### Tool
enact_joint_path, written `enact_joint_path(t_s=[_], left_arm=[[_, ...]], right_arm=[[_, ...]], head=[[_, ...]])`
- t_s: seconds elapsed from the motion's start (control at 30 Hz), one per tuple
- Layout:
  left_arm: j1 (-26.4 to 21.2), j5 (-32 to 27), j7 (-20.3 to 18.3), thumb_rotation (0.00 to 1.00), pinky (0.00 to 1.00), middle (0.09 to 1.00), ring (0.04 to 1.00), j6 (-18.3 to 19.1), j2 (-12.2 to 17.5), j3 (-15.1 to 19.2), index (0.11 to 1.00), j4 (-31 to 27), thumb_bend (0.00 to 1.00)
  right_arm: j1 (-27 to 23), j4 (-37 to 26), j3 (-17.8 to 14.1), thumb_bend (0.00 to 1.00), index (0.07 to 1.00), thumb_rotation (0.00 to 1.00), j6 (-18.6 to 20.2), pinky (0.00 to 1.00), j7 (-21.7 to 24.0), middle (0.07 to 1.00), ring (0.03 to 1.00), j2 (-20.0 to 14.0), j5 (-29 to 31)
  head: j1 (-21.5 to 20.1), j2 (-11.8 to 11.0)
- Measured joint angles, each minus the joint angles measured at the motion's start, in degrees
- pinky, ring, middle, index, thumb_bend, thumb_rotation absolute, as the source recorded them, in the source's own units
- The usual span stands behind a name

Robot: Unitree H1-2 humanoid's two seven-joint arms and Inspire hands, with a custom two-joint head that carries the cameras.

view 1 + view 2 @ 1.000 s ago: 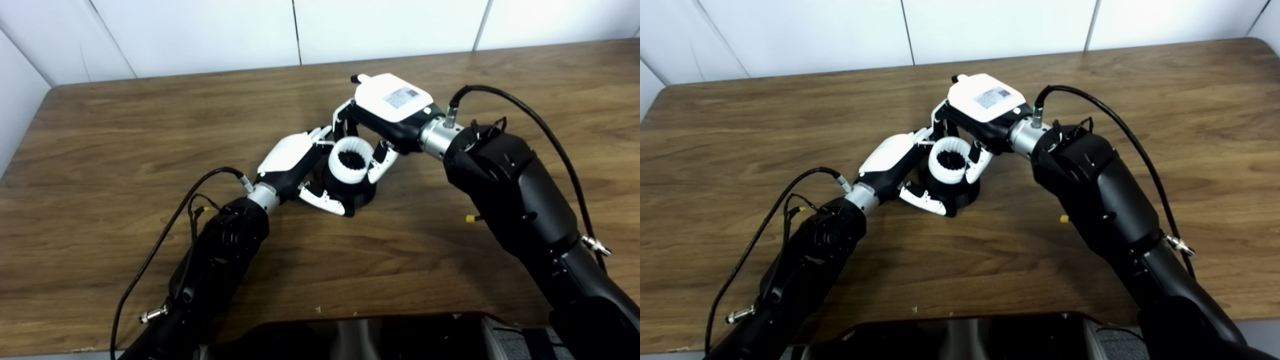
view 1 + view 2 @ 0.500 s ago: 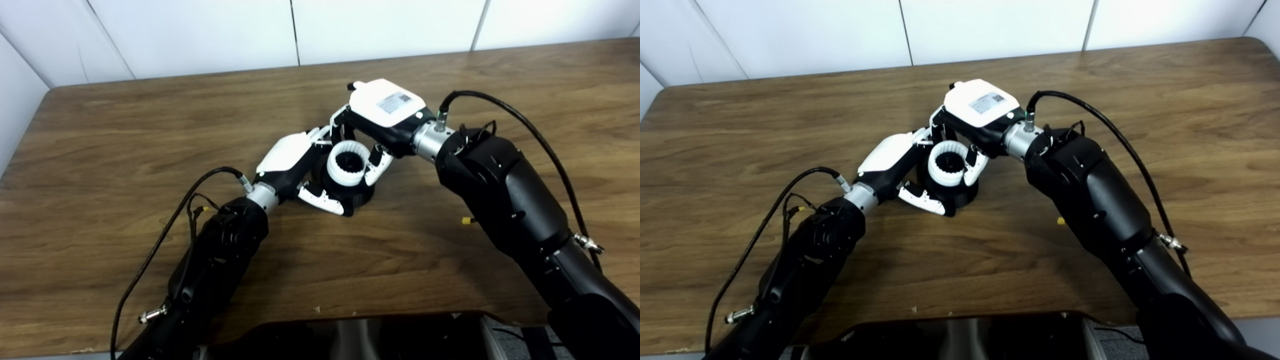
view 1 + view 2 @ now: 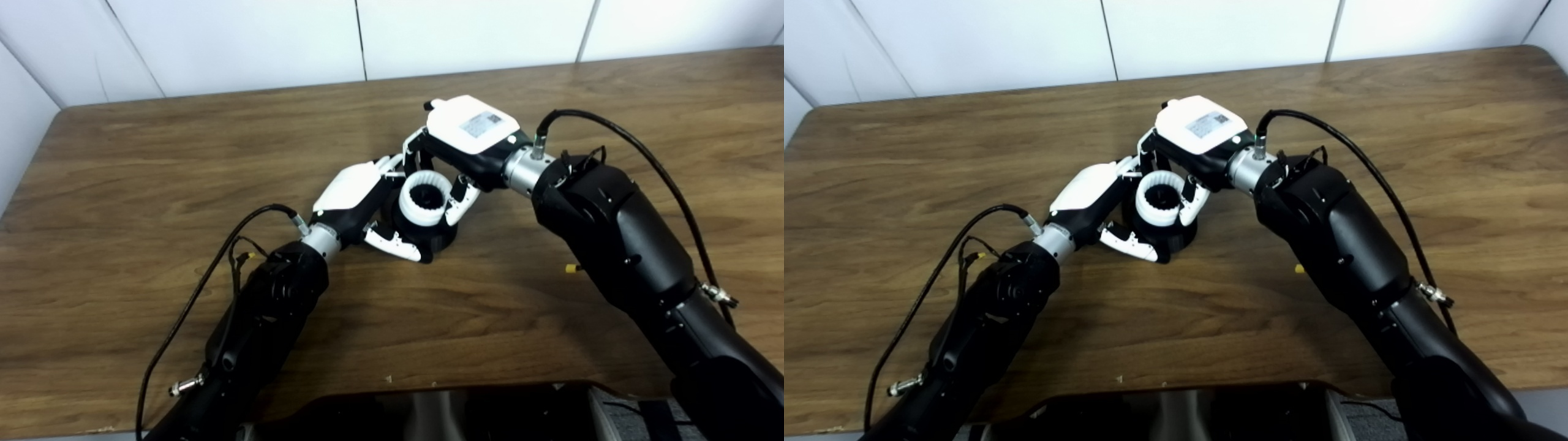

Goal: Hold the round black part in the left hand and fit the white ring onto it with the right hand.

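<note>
Near the middle of the table (image 3: 184,153), the left hand (image 3: 358,199) grips the round black part (image 3: 438,236). The right hand (image 3: 456,150) pinches the white ring (image 3: 422,207) atop it. Uneven downward pressure could tilt the ring and jam it crooked.

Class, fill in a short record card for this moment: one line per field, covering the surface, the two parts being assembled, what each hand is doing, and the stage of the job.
surface: wooden table
base part: round black part, standing on the table
ring: white ring, ribbed inside, sitting on top of the black part
left hand: wrapped around the black part's side, steadying it
right hand: above, fingers down on both sides of the ring
stage: ring on the part; whether it is fully seated cannot be told
</note>
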Motion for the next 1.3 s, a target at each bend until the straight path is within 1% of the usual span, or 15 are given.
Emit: enact_joint_path(t_s=[0.13,0.27,0.3,0.33,0.37,0.43,0.57,0.87,1.0,1.1,1.17,1.23,1.3], left_arm=[[-0.01,-0.05,0.0,0.39,1.0,1.0,1.0,0.1,-0.02,0.04,0.638,0.0,1.0],[-0.06,0.29,-0.01,0.41,1.0,1.0,1.0,0.33,0.0,-0.09,0.657,-0.08,1.0],[-0.11,0.48,-0.02,0.41,1.0,1.0,1.0,0.36,0.0,-0.14,0.655,-0.11,1.0],[-0.15,0.65,-0.02,0.41,1.0,1.0,1.0,0.36,0.0,-0.15,0.654,-0.12,1.0],[-0.19,0.78,0.01,0.4,1.0,1.0,1.0,0.34,-0.01,-0.15,0.648,-0.13,1.0],[-0.19,0.8,0.02,0.4,1.0,1.0,1.0,0.34,-0.08,-0.12,0.646,-0.13,1.0],[-0.19,0.76,-0.01,0.39,1.0,1.0,1.0,0.38,-0.29,0.07,0.64,-0.12,1.0],[-0.21,0.78,0.0,0.4,1.0,1.0,1.0,0.37,-0.29,0.05,0.636,-0.1,1.0],[-0.21,0.76,-0.01,0.4,1.0,1.0,1.0,0.37,-0.29,0.05,0.637,-0.09,1.0],[-0.2,0.7,-0.02,0.4,1.0,1.0,1.0,0.37,-0.29,0.11,0.637,-0.09,1.0],[-0.2,0.55,-0.04,0.39,1.0,1.0,1.0,0.37,-0.29,0.13,0.636,-0.09,1.0],[-0.2,0.46,-0.07,0.4,1.0,1.0,1.0,0.37,-0.28,0.13,0.637,-0.09,1.0],[-0.21,0.53,-0.07,0.4,1.0,1.0,1.0,0.37,-0.26,0.08,0.639,-0.09,1.0]], right_arm=[[-0.08,0.06,0.07,0.52,0.493,0.16,0.0,0.97,0.0,0.519,0.653,-0.01,0.0],[-0.86,0.09,1.01,0.52,0.497,0.17,-0.03,0.97,0.52,0.559,0.676,-0.59,-0.22],[-1.18,0.08,1.28,0.76,0.607,0.31,-0.11,0.94,0.96,0.589,0.684,-0.78,-0.33],[-1.41,0.08,1.53,0.85,0.645,0.36,-0.16,0.93,1.19,0.599,0.687,-0.94,-0.47],[-1.73,0.08,1.86,0.92,0.677,0.42,-0.24,0.91,2.0,0.628,0.695,-1.16,-0.67],[-1.85,0.08,2.41,0.96,0.701,0.47,-0.34,0.9,3.32,0.652,0.704,-1.66,-1.31],[-1.71,0.09,2.57,0.98,0.725,0.5,0.19,0.89,5.0,0.675,0.715,-1.88,-1.44],[-1.78,-0.03,2.51,0.97,0.732,0.5,0.46,0.9,5.8,0.686,0.721,-1.83,-1.61],[-1.77,-0.06,2.47,0.97,0.741,0.48,0.52,0.9,6.03,0.703,0.727,-1.82,-1.6],[-1.77,-0.16,2.46,0.98,0.759,0.48,0.53,0.89,6.28,0.737,0.742,-1.83,-1.61],[-1.75,-0.25,2.47,0.99,0.79,0.5,0.48,0.89,6.32,0.777,0.76,-1.84,-1.66],[-1.74,-0.28,2.46,1.0,0.83,0.49,0.44,0.88,6.32,0.821,0.788,-1.85,-1.67],[-1.67,-0.36,2.29,1.0,0.848,0.49,0.5,0.88,6.32,0.839,0.802,-1.84,-1.6]], head=[[0.09,0.09],[0.0,0.09],[-0.09,0.09],[-0.09,0.09],[0.0,0.17],[0.0,0.26],[0.0,0.26],[0.0,0.35],[-0.26,0.26],[-0.26,0.18],[-0.26,0.0],[-0.61,0.0],[-0.53,-0.26]])
